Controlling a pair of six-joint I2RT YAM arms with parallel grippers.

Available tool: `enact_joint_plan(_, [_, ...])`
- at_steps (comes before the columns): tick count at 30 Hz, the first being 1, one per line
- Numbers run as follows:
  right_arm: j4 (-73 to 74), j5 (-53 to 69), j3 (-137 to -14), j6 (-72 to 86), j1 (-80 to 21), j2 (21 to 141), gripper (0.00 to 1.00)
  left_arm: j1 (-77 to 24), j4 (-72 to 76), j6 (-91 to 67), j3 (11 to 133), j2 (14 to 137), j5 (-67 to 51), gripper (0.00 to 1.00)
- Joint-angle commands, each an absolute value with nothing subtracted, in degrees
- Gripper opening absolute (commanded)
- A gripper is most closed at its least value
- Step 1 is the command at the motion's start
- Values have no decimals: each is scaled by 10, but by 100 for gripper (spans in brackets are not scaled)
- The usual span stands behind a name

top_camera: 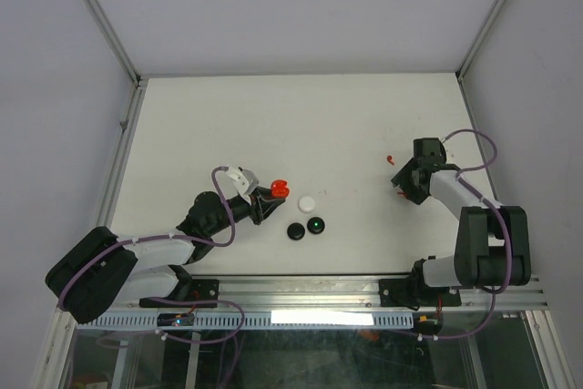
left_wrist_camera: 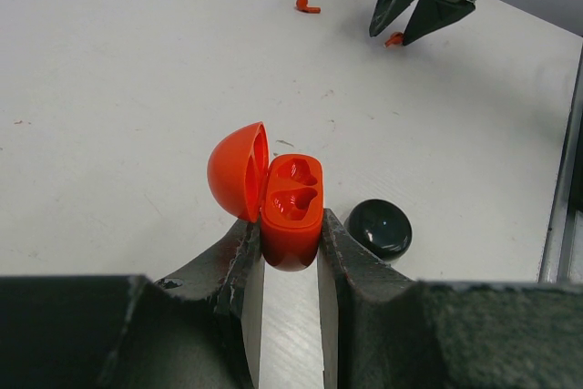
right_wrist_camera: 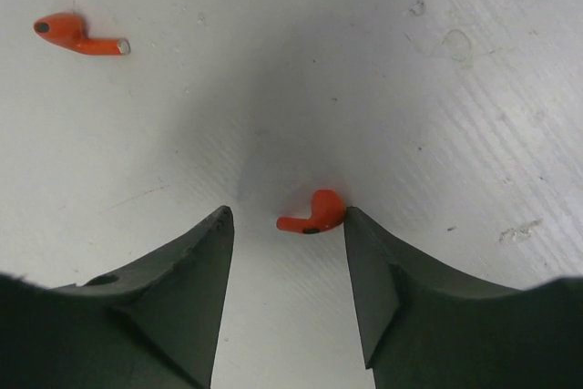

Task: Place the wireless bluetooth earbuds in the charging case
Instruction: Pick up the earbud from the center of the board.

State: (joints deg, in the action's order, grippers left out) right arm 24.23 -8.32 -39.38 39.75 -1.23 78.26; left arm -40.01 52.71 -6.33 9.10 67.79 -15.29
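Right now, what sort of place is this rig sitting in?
Probably a lab robot test cell, not a home or shop: a bare white tabletop edged by silver aluminium frame rails, with plain pale grey panel walls boxing it in.

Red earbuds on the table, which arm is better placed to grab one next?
Right. The right gripper, open, straddles one red earbud; the left gripper is occupied, shut on the open red case.
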Motion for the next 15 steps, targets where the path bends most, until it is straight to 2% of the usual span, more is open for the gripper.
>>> enact_joint_plan(1, [200, -82, -407, 396, -5, 799, 54, -394, 546, -44, 97, 662, -162, 2])
enact_joint_plan(15, [249, -50, -459, 315, -9, 850, 43, -394, 541, -42, 103, 668, -176, 2])
